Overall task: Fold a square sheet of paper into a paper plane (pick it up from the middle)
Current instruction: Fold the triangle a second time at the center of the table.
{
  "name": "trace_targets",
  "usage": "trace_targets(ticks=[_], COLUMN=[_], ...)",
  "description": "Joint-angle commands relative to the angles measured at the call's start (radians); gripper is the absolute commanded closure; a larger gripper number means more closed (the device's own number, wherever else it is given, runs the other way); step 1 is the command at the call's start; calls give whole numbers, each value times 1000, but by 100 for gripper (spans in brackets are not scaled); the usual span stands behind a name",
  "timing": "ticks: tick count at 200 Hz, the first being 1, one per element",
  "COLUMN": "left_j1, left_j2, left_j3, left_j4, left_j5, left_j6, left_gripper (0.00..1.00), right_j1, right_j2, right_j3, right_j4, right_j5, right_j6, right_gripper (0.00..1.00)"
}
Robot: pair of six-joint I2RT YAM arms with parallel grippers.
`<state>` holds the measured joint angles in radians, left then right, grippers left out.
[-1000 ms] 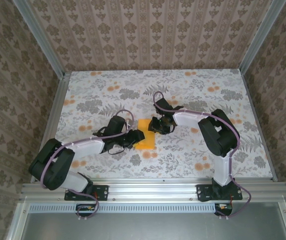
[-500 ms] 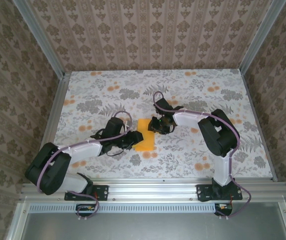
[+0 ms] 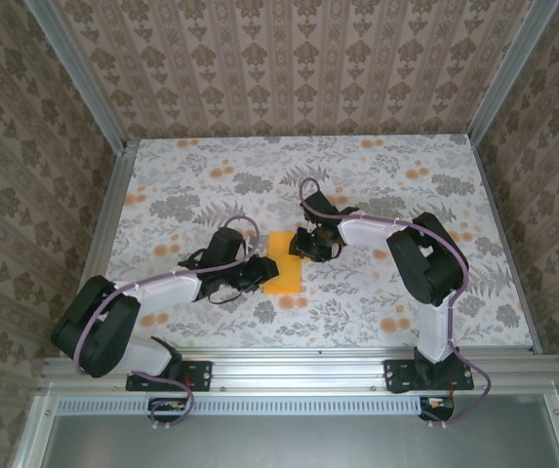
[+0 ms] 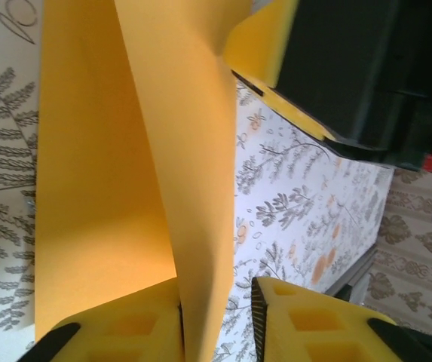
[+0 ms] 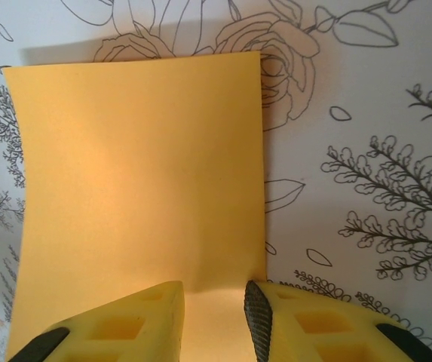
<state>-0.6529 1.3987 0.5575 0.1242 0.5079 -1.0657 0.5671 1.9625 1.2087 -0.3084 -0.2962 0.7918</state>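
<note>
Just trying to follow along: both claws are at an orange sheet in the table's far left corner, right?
Not quite. The left claw and right claw are both at the orange sheet, but it lies near the middle of the table, not its far left corner. The top external view shows this.

A robot test booth; aluminium frame (image 3: 289,368), wallpapered walls (image 3: 289,68), floral-print table (image 3: 211,166).

Bright-orange paper (image 5: 140,173), seemingly grey-floral tabletop (image 5: 366,113)
</note>
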Motion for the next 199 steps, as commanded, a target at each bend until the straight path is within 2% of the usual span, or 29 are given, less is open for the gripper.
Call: trace_targets(ticks=[1, 42, 98, 137, 172, 199], left_j1=[-3, -13, -43, -48, -53, -56], left_j2=[31, 89, 139, 143, 142, 121], left_j3=[56, 103, 169, 185, 200, 203], left_j4=[-118, -252, -342, -346, -342, -301], left_j5=[-52, -116, -173, -175, -162, -127], left_j6=[36, 72, 110, 113, 114, 102], left_gripper=[77, 87, 89, 89, 85, 70], right_j1=[-1, -9, 5, 13, 16, 16], right_j2=[27, -58, -127, -85, -42, -10], right_j3=[-48, -37, -112, -118, -89, -85], right_j4=[-49, -21, 27, 45, 34, 4], right_j5=[-2, -84, -173, -189, -176, -142], right_j6=[-7, -46, -18, -14, -13, -11], right_gripper=[68, 71, 75, 79, 81, 81])
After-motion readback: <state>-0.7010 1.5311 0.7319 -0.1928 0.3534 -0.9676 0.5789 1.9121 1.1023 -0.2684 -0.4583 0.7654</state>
